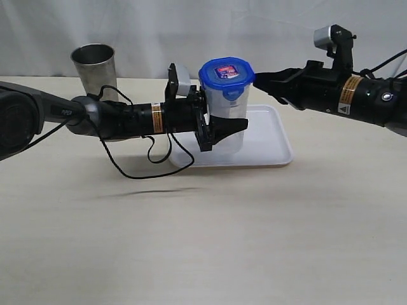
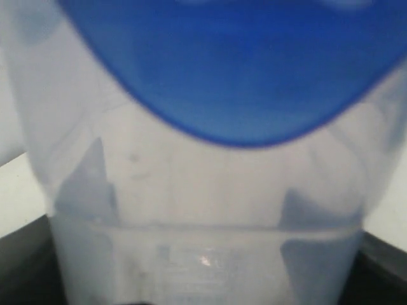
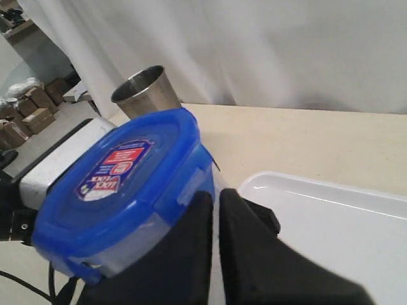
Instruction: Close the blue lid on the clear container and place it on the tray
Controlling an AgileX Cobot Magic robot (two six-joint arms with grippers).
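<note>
White curtain (image 1: 191, 25) behind, pale beige table (image 1: 203, 241) underneath.

Clear container (image 1: 233, 105) is upright over the middle of the tray (image 1: 270, 136). Whether its base touches the tray floor I cannot tell, since it shows only faintly against the white tray below my finger. Blue lid (image 1: 226, 71) sits square on the container's mouth, red-and-white label facing up. Whether its flaps are snapped down I cannot make out.

Left tool (image 1: 234, 126) reaches in level from the left and grasps the container around its lower body. One dark finger lies across the near side; the other is hidden behind. Its wrist camera shows only blurred translucent wall and the lid's blue rim, with dark jaw edges on either side.

Right tool (image 1: 259, 79) comes in level from the right at lid height, clenched on nothing, with only a thin slit between the two fingers. Tips are just beside the lid's edge; touching or not, I cannot tell.

Tray is white and low-rimmed, stretching rightward past the container.

Steel cup (image 1: 94, 66) stands upright at the back of the table, well to the left, behind my left arm. Black cable (image 1: 140, 166) loops down from that arm.
</note>
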